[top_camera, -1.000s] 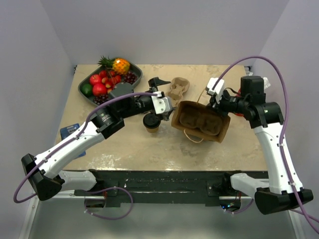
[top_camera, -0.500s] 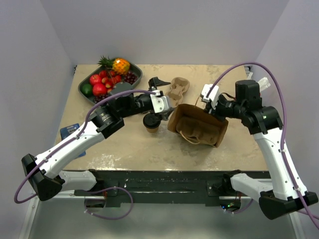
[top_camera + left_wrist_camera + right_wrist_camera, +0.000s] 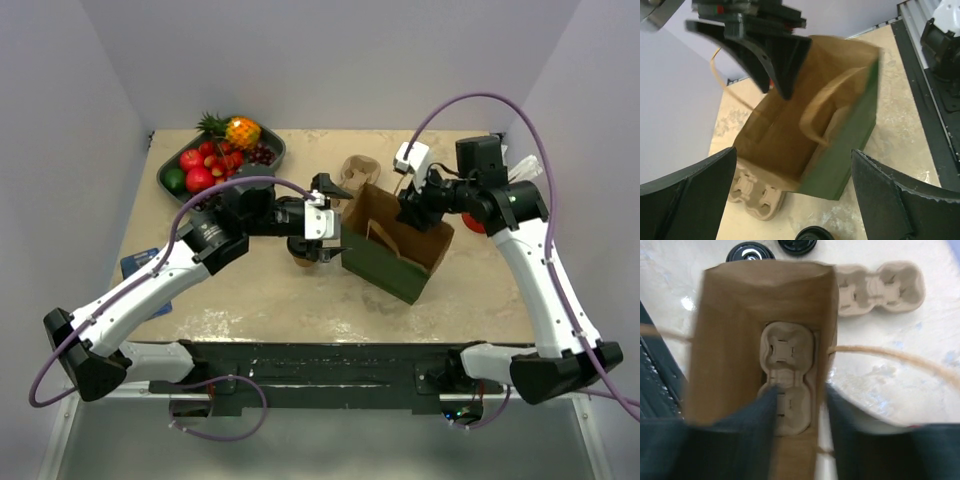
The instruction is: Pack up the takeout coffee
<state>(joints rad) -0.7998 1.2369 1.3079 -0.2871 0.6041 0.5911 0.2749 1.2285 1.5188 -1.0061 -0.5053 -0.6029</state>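
The paper bag (image 3: 385, 262), brown with a green side, stands upright with its mouth open. A pulp carrier (image 3: 787, 375) lies on its floor. My right gripper (image 3: 408, 212) hangs over the bag's far rim, open (image 3: 802, 392), one finger inside and one outside the bag wall. Just left of the bag, my left gripper (image 3: 330, 218) is wide open (image 3: 794, 152) and holds nothing. The takeout coffee cup (image 3: 300, 258) stands under it, its black lid (image 3: 815, 234) below the fingers. Two black lids (image 3: 750, 251) show beyond the bag in the right wrist view.
A second pulp carrier (image 3: 358, 170) lies on the table behind the bag. A dark tray of fruit (image 3: 220, 160) sits at the back left. A blue card (image 3: 140, 262) lies at the left edge. Something red (image 3: 472, 222) shows under the right arm.
The bag has tilted, so its green side now shows in the top view. My right gripper has opened. The left gripper shifted slightly toward the front.
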